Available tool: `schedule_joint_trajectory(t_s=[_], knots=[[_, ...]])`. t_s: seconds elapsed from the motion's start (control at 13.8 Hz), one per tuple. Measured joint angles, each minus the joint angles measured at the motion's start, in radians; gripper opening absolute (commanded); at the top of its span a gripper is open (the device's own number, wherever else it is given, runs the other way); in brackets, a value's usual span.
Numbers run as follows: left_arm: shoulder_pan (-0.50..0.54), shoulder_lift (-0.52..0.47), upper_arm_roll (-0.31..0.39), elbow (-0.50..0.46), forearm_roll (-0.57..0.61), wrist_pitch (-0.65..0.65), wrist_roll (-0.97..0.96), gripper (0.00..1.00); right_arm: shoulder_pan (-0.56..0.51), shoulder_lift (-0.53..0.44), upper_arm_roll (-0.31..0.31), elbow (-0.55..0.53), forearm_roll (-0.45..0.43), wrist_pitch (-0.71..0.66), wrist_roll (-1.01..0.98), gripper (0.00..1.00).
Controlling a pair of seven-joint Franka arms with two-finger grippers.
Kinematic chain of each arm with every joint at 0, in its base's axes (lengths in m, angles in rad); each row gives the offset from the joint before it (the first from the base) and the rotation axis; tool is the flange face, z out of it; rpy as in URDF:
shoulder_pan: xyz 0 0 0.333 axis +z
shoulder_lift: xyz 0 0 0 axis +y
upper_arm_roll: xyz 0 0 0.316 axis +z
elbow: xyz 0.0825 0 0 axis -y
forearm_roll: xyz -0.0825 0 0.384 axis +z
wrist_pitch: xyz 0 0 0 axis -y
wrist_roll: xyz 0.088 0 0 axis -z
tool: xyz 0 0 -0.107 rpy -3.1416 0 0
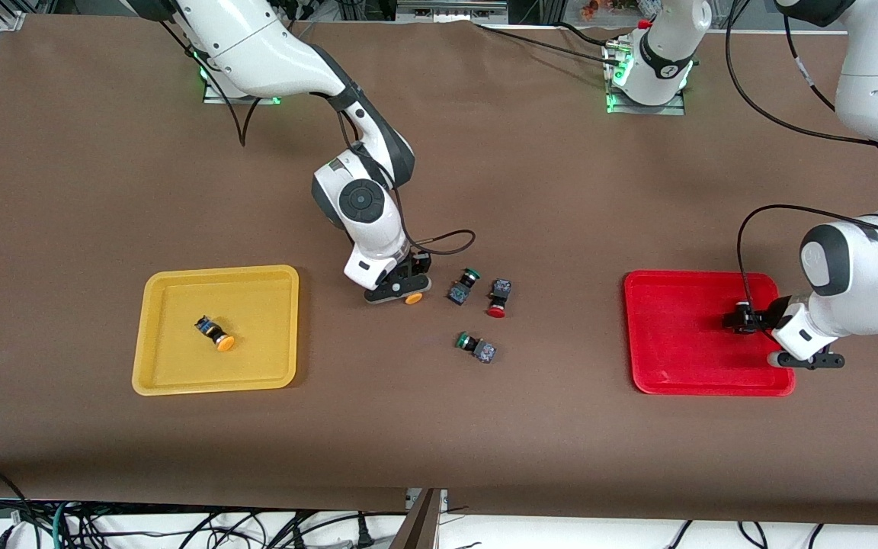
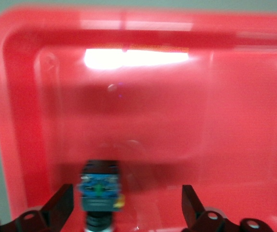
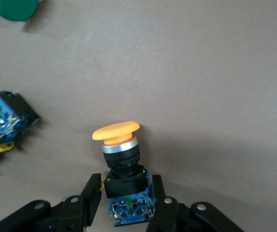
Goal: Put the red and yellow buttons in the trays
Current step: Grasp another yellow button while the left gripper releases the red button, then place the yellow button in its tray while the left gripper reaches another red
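Observation:
My right gripper [image 1: 401,293] [image 3: 125,199] is down at the table's middle, shut on the dark body of a yellow button [image 1: 413,298] [image 3: 115,131] that lies on its side. Another yellow button [image 1: 216,333] lies in the yellow tray [image 1: 172,381]. A red button [image 1: 497,299] lies on the table beside the right gripper. My left gripper [image 1: 805,360] [image 2: 126,212] hangs open over the red tray [image 1: 683,335] [image 2: 13,121], at its end toward the left arm. A button [image 2: 99,191] with a blue-and-black body lies between its fingers, touching neither; its cap is hidden.
Two green-capped buttons [image 1: 463,286] [image 1: 475,347] lie on the table close to the red button. In the right wrist view a green cap [image 3: 14,7] and another button body [image 3: 3,123] show near the held button. Brown cloth covers the table.

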Motion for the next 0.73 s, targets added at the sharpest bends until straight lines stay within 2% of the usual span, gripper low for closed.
schedule_joint_trajectory(t_s=[0.15,0.29,0.44,0.51,0.58,0.65,0.73], knots=[[-0.077,-0.014,-0.011,0.064,0.0,-0.07,-0.073,1.0,-0.016,-0.012,-0.039,0.023,-0.011,-0.065,-0.084,0.01],[-0.174,-0.018,-0.017,0.095,0.0,-0.087,-0.159,1.0,-0.049,-0.051,-0.104,0.056,-0.013,-0.188,-0.255,0.09],[-0.285,-0.018,-0.019,0.106,0.0,-0.088,-0.259,1.0,-0.085,-0.1,-0.189,0.059,-0.013,-0.274,-0.422,0.3],[-0.338,-0.017,-0.02,0.107,0.0,-0.088,-0.305,1.0,-0.098,-0.115,-0.222,0.051,-0.013,-0.291,-0.473,0.45],[-0.389,-0.016,-0.02,0.107,0.0,-0.088,-0.347,1.0,-0.109,-0.123,-0.245,0.037,-0.013,-0.294,-0.508,0.54],[-0.436,-0.012,-0.019,0.106,0.0,-0.088,-0.385,1.0,-0.118,-0.124,-0.256,0.02,-0.013,-0.294,-0.539,0.86],[-0.478,-0.005,-0.019,0.106,0.0,-0.088,-0.419,1.0,-0.129,-0.121,-0.26,0.003,-0.012,-0.292,-0.561,1.0]])
